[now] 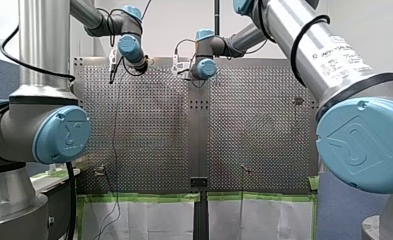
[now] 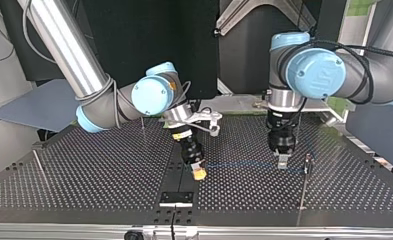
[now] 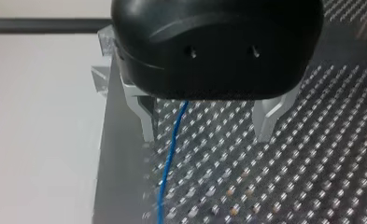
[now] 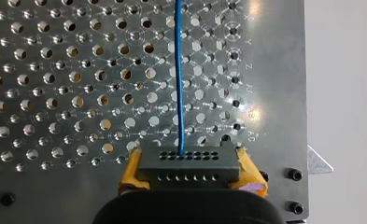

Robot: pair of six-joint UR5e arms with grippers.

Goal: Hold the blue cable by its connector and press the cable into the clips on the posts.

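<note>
Blue cable (image 4: 179,70) stretches straight from connector (image 4: 189,163), clamped by right tool (image 2: 199,172), to wide-spread left tool (image 3: 207,132).

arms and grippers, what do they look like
My left arm and my right arm are silver tubes with blue joint caps and black cables; the right is labelled. My left gripper is black with metal fingers; my right gripper has yellow pads.

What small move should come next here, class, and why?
Probably ease my left pincer, open around the blue cable, toward the post beside it; my right pincer grips the connector, and the cable looks unclipped.
</note>
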